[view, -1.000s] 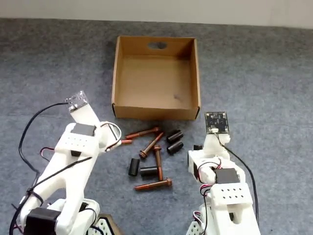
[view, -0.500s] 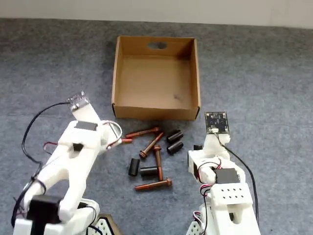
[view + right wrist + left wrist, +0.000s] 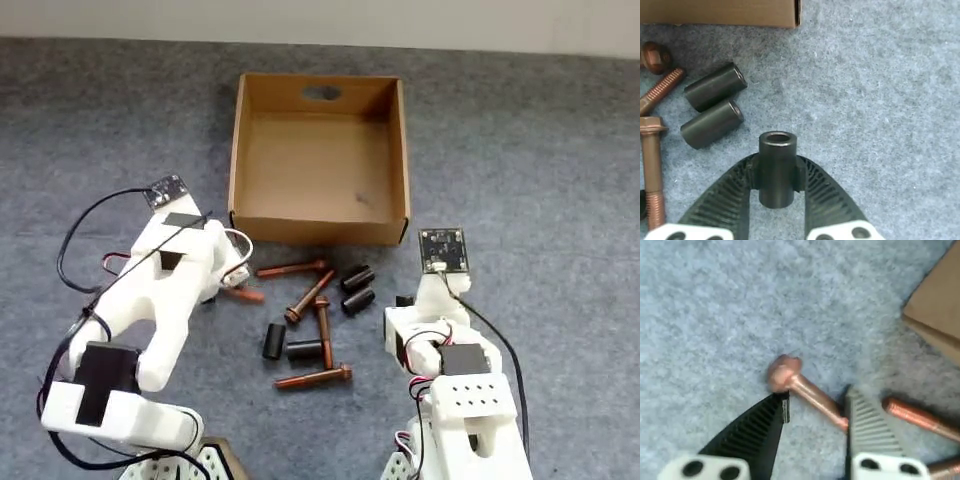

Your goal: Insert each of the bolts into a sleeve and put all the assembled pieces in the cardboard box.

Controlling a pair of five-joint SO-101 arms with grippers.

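I see L gripper [image 3: 817, 399] open, jaws either side of a bolt [image 3: 787, 375] lying on carpet [image 3: 715, 300] near box [image 3: 940, 315]. R gripper [image 3: 776, 172] clamped on a sleeve [image 3: 776, 147].

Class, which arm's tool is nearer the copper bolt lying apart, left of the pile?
Left. The left tool straddles that bolt, open around its shank. The right tool holds a black sleeve, well away from it.
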